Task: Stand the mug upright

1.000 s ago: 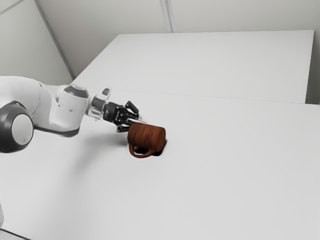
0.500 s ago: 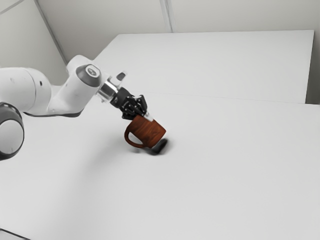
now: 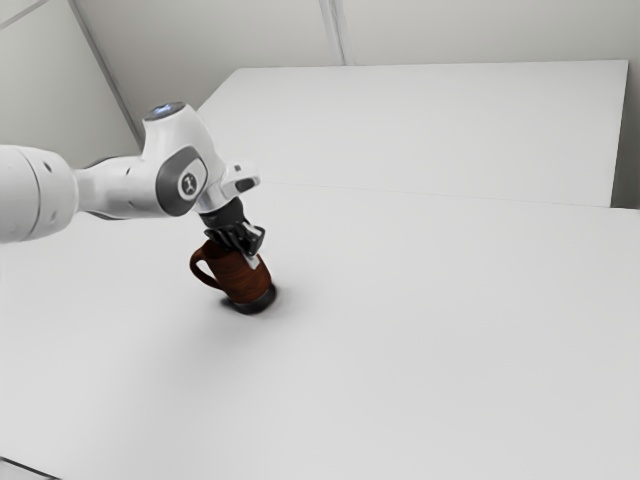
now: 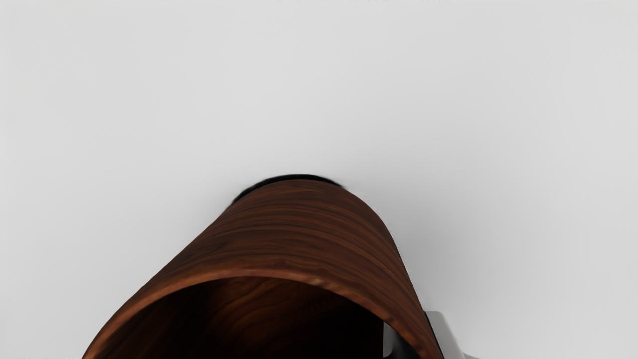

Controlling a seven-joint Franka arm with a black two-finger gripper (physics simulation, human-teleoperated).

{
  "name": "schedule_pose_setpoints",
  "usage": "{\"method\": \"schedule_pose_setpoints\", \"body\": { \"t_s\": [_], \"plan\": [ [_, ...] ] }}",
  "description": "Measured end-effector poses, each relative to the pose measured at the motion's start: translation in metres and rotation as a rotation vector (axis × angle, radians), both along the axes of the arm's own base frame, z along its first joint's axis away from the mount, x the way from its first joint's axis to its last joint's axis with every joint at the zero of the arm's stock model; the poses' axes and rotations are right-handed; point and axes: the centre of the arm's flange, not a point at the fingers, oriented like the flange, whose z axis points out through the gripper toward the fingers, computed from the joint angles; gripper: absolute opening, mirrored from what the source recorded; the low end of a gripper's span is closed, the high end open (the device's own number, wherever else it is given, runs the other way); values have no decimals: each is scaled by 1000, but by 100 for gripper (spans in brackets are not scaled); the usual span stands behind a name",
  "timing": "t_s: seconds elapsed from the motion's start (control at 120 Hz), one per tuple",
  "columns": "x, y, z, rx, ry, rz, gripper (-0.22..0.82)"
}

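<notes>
White tabletop (image 3: 430, 340) below one tilted mug (image 3: 238, 281), one handle (image 3: 196, 268), its rim pinched between my gripper's (image 3: 252, 258) two fingers (image 4: 441, 331).

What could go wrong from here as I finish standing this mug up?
The mug leans, so releasing now might let it tip over. The gripper pinches one side of its wall, one finger inside and one outside, so the mug could pivot in the grip if its base catches the table.

White arm (image 3: 125, 190) reaching from the exterior view's left, wrist (image 3: 222, 182) bent downward, black gripper (image 3: 247, 256) inclined down, its two fingers (image 4: 441, 331) closed in grip
</notes>
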Motion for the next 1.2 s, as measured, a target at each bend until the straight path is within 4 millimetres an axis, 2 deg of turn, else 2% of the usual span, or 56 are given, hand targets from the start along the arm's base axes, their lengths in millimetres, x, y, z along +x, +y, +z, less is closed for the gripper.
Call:
{"method": "schedule_pose_setpoints", "body": {
  "t_s": [0.15,0.383,0.542,0.658,0.792,0.925,1.2],
  "plan": [
    [-3,1,-5,53,-24,-13,-17],
    [-7,1,-28,73,-18,-1,-17],
    [-6,-9,-21,70,-37,-12,17],
    [-7,-10,1,80,-73,-21,35],
    [-5,-16,38,84,-130,-30,47],
    [-1,-19,70,98,-156,-43,53],
    [13,-15,154,161,-162,-58,59]
  ]
}}
